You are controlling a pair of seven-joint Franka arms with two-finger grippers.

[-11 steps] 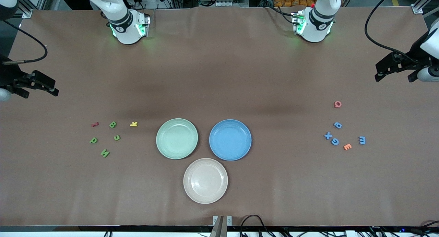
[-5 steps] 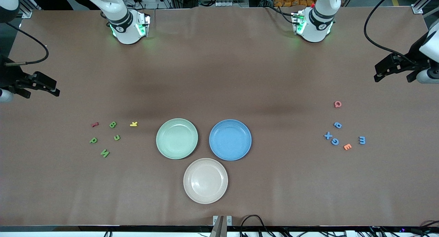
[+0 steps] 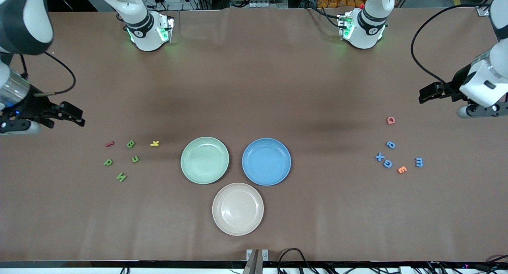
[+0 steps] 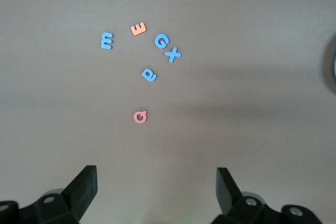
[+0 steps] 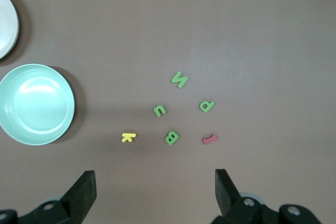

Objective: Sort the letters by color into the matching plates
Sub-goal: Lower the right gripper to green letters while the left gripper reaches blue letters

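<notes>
Several green letters (image 3: 130,144) (image 5: 171,137) lie loose toward the right arm's end of the table. Several blue letters (image 3: 387,163) (image 4: 161,41) lie toward the left arm's end. The mint green plate (image 3: 204,160) (image 5: 35,103) and the blue plate (image 3: 266,161) sit side by side mid-table, both empty. My right gripper (image 3: 77,117) (image 5: 155,184) hangs open and empty above bare table short of the green letters. My left gripper (image 3: 426,95) (image 4: 156,182) is open and empty too, over bare table near the pink letter.
A beige plate (image 3: 237,209) sits empty, nearer the front camera than the other two. A red letter (image 3: 110,144) and a yellow K (image 3: 154,143) lie among the green ones. An orange E (image 3: 401,169) and a pink Q (image 3: 391,120) lie among the blue ones.
Both arms have swung inward from the table's ends toward their letter clusters. Both grippers stay open. No letter or plate has moved.
</notes>
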